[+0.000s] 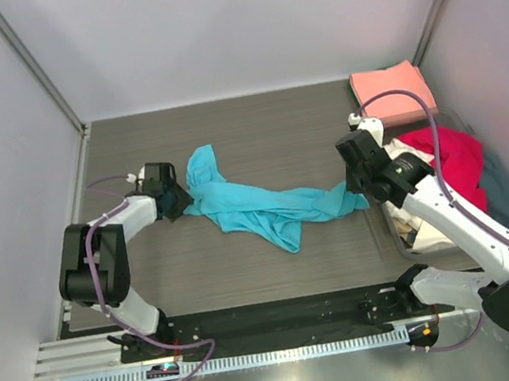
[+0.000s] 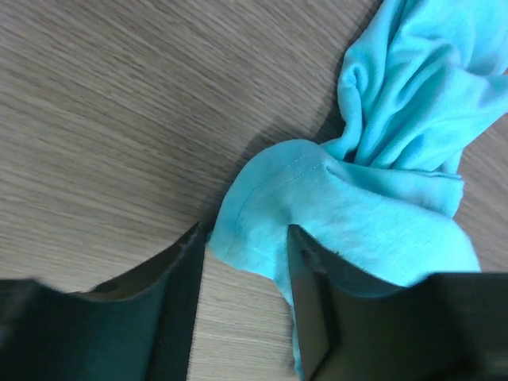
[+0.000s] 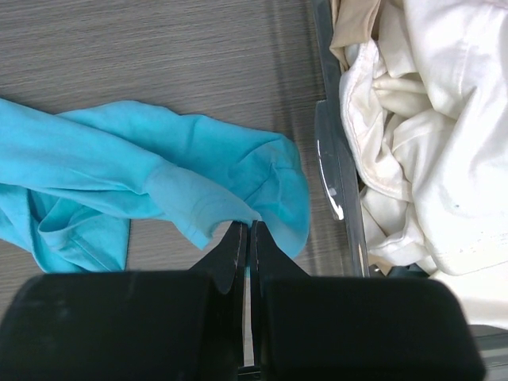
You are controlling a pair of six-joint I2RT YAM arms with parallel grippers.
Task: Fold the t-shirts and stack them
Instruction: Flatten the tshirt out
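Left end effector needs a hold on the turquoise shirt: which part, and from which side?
Take the rounded, stitched hem lobe of the turquoise shirt, lying between the left end effector's parted fingers. Come in low along the table from the shirt's left end; the right end effector pinches the opposite corner.

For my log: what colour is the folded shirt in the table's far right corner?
The folded shirt is salmon pink, seen best from the top camera.

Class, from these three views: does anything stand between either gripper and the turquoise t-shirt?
Nothing visible does. The right gripper has jaws shut on the turquoise t-shirt; the left gripper has open jaws straddling another fold.
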